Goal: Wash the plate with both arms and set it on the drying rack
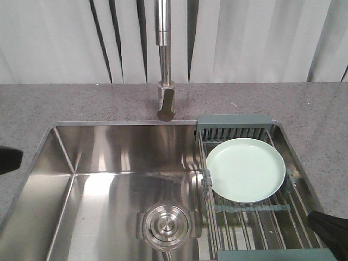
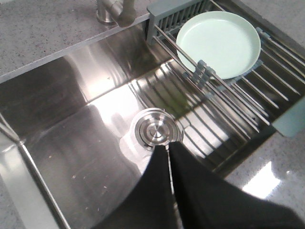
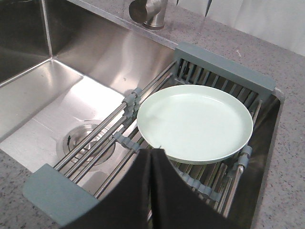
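The pale mint-green plate [image 1: 246, 169] lies flat, face up, on the wire bars of the drying rack [image 1: 255, 217] across the sink's right side; it also shows in the wrist views [image 2: 219, 43] [image 3: 195, 121]. My left gripper [image 2: 169, 143] moves shut and empty at the sink's left side, well left of the round drain. My right gripper [image 3: 152, 150] is shut with nothing in it, its tips at the rack's right edge, above the rack bars. In the front view only a black piece of each arm shows, left [image 1: 8, 159] and right [image 1: 330, 228].
A steel sink [image 1: 109, 163] is set in a speckled grey counter [image 1: 65, 103]. The round steel drain [image 1: 166, 224] sits in the sink floor. A steel faucet [image 1: 165, 60] rises behind the sink. Grey-green rack end pieces stand at the far [image 1: 234, 124] and near [image 3: 57, 191] ends.
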